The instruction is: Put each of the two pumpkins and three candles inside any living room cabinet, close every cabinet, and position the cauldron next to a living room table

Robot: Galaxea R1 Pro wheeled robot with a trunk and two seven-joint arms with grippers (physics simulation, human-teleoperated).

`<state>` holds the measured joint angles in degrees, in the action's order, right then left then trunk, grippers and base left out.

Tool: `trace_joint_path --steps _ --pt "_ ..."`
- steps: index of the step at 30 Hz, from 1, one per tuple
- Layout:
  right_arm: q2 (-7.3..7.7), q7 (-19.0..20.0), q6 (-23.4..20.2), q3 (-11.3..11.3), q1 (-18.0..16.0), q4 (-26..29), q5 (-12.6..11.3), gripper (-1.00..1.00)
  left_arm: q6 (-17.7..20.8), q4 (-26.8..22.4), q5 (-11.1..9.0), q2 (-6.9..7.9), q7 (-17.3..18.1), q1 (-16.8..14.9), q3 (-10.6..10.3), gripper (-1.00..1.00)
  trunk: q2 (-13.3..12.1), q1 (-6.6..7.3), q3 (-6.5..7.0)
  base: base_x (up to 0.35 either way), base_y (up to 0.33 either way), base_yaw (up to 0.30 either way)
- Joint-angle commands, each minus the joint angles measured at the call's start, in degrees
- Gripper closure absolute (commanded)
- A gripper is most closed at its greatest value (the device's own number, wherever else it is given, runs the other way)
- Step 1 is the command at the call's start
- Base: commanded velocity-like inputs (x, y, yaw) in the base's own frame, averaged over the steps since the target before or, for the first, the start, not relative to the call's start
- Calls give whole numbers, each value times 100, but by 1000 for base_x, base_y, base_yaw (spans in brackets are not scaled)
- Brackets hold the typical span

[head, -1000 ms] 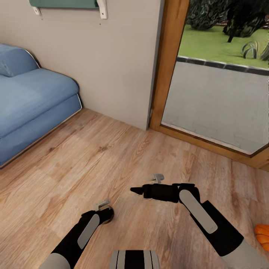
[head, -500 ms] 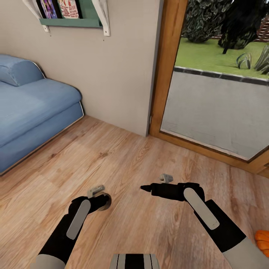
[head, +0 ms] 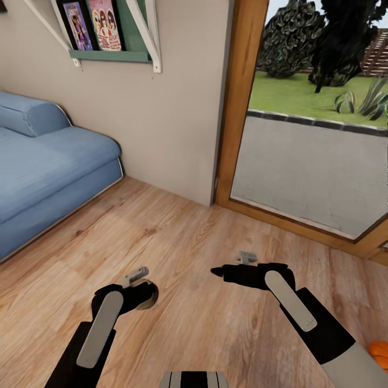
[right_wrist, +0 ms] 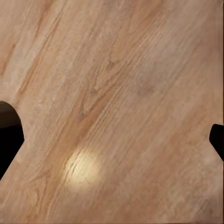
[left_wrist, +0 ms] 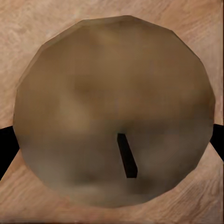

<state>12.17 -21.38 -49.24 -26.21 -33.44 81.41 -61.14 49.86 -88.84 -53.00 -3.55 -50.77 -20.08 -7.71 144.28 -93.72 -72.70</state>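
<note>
Fingers of the left gripper (left_wrist: 112,140) show as two black tips at opposite edges of the left wrist view, clamped on a candle (left_wrist: 114,112) whose round flat face, with a short dark wick leaning off centre, covers most of that view. The candle looks brownish rather than pale there, in shade or close-up blur. In the head view, just a sliver of its rim (head: 150,295) shows past the dark wrist, close above the wooden floor (head: 178,237); its round face points down the wrist camera's line, so its short axis runs along the fingers.

The right gripper (head: 215,272) reaches toward the middle of the head view, tapering to a dark point, so from there I cannot tell how its fingers stand. The right wrist view shows two black finger tips (right_wrist: 10,135) well apart at opposite edges, with bare floor planks and a pale glint of light between them.

At the lower right edge of the head view an orange pumpkin (head: 379,350) is cut off by the frame and partly behind the right forearm; its stem is not visible.

A blue sofa (head: 48,172) stands along the beige wall at the left, under a green shelf (head: 110,54) holding picture covers. A wood-framed glass door (head: 302,161) to the right looks out on paving, lawn and dark shrubs.
</note>
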Motion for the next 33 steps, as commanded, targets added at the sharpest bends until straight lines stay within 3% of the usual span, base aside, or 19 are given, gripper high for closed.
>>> trace_joint_path --steps 1,5,9,14,29,33 --pt "3 -124 -1 -12 -5 8 -59 -100 41 -18 -23 -19 -63 4 -10 100 0 3 18 0 0 0" --pt "-2 -653 -14 -15 -5 107 -56 -100 79 -36 -42 -106 -342 26 -112 100 -5 14 107 0 0 0" --pt "-18 -817 -23 -26 -5 304 -63 -100 84 -36 -51 -121 -520 30 -133 100 -10 24 195 0 0 0" --pt "-23 -840 -38 -40 -5 383 -64 -100 85 -37 -52 -124 -562 33 -134 100 -17 37 306 -103 0 0" --pt "-33 -826 -211 -17 -5 384 -127 -100 85 -37 -103 -139 -568 38 -145 100 -17 37 306 -55 0 0" --pt "-32 -825 -239 -16 -5 384 -126 -100 85 -37 -105 -148 -570 39 -159 100 -22 47 395 -7 0 0"
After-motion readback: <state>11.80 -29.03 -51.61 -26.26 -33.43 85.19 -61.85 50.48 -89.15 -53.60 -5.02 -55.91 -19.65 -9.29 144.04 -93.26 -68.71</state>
